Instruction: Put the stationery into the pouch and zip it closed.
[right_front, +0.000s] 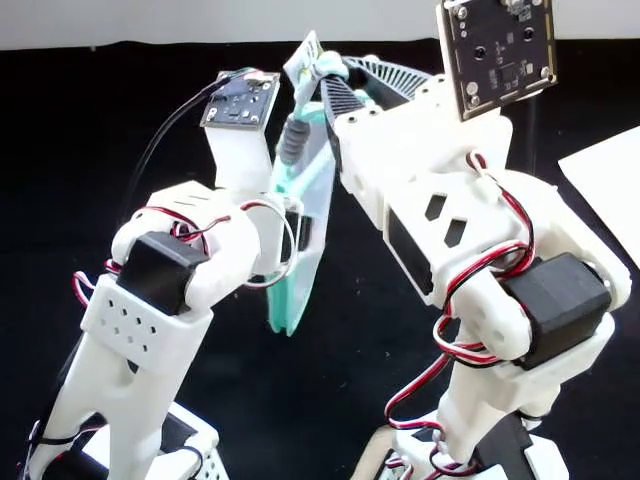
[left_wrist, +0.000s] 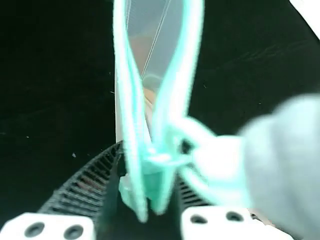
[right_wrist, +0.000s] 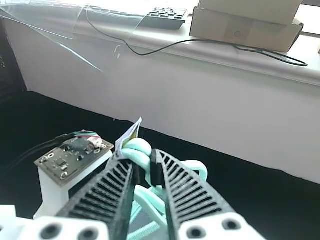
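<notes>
Pouch: we see the mint, clear-sided pouch (right_front: 300, 250) hanging upright between the two arms, over the black desk (right_front: 80, 150).
Zip: in the left wrist view its two mint edges stand parted.
Left end effector (left_wrist: 149, 162): pressed together on the pouch's edge.
Right end effector (right_wrist: 145, 157): pinching the mint zip pull (right_wrist: 136, 149) at the pouch's top.
Inside: a grey ribbed item (right_front: 293, 142) shows through the clear side, near the top.

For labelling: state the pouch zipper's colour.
The clear plastic pouch's zipper is mint green; left wrist view.
</notes>
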